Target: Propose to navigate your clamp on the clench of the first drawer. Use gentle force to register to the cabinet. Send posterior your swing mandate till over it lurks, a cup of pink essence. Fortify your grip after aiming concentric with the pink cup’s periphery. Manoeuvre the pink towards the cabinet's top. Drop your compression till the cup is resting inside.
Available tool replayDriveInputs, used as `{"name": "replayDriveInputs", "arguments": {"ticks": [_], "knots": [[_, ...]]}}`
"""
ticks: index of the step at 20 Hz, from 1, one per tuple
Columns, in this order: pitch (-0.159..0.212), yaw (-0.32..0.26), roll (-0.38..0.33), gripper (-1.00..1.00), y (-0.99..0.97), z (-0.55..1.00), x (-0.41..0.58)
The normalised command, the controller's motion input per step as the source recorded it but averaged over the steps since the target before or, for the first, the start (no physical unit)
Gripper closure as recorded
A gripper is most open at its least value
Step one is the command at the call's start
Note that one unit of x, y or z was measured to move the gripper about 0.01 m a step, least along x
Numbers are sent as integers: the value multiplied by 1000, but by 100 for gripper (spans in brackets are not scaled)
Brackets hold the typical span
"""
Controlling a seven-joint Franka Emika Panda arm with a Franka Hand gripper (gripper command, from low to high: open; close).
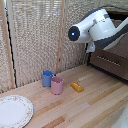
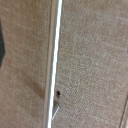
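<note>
The pink cup (image 1: pixel 57 85) stands upright on the wooden table, touching or almost touching a blue mug (image 1: pixel 47 78) behind it. The dark brown cabinet (image 1: pixel 114 64) is at the exterior view's right. My bulky white arm (image 1: pixel 95 27) crosses its upper part and hides the first drawer and its clench. Below the arm, one drawer front with a silver bar handle (image 1: pixel 107 61) shows. Only the white block of the clamp (image 1: pixel 90 48) peeks out under the arm, by the cabinet's near edge and well above the cup. Its fingers are hidden. The wrist view shows only woven screen and a white strip (image 2: pixel 54 60).
A small yellow-orange object (image 1: pixel 76 86) lies on the table to the right of the pink cup in the exterior view. A white patterned plate (image 1: pixel 14 111) sits at the front left. A woven screen (image 1: pixel 35 35) closes off the back.
</note>
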Motion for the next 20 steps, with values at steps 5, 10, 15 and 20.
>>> {"name": "replayDriveInputs", "arguments": {"ticks": [5,10,15,20], "knots": [[-86,-86,287,-100,550,154,234],[-67,-110,358,-100,451,3,159],[-7,-188,353,-100,276,18,85],[17,-233,343,-100,170,41,57]]}}
